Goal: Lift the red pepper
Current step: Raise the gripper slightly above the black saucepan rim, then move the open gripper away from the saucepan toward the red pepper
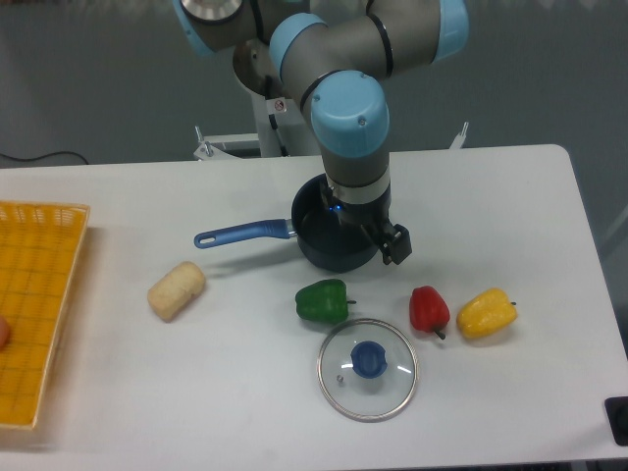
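The red pepper (429, 308) is small and glossy and lies on the white table, right of centre, between the green pepper (323, 300) and the yellow pepper (486, 314). My gripper (385, 238) hangs below the blue wrist, over the right rim of the dark blue pot (329, 240). It is behind and to the left of the red pepper and apart from it. The fingers are dark and mostly hidden against the pot, so how the jaws stand does not show. Nothing shows in them.
The pot's blue handle (245, 234) points left. A glass lid with a blue knob (367, 368) lies in front of the peppers. A beige bread-like roll (177, 289) lies to the left. A yellow basket (34, 314) stands at the table's left edge.
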Robot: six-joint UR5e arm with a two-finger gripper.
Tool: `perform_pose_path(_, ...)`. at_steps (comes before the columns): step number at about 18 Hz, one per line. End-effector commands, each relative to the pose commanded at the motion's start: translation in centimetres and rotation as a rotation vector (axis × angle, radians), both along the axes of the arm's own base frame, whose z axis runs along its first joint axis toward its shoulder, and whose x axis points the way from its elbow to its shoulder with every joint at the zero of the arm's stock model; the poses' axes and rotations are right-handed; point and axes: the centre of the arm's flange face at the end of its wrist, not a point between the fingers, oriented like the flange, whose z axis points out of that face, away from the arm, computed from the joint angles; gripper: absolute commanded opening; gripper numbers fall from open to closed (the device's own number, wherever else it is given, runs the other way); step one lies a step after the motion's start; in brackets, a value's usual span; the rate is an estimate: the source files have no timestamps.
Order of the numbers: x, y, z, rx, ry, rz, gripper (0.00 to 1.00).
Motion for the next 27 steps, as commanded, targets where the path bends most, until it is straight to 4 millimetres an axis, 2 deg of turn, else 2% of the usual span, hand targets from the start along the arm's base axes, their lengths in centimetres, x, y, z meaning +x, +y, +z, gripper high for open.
perform_pose_path(7, 0.0, 0.1, -0.2, 0.016, -0.011, 0.025, 1.00)
perform_pose_path(13, -0.5, 0.1, -0.5, 0.086, -0.030, 0.242, 1.00)
perform_pose_path(17, -0.5, 0.1, -1.2, 0.098, -0.023, 0.292, 1.00)
perform_pose_path(21, -0.8, -0.5, -2.7, 0.111, -0.015, 0.373, 1.00)
perform_pose_path(27, -3.5, -2.4, -6.6, 0.108, -0.022, 0.603, 1.00)
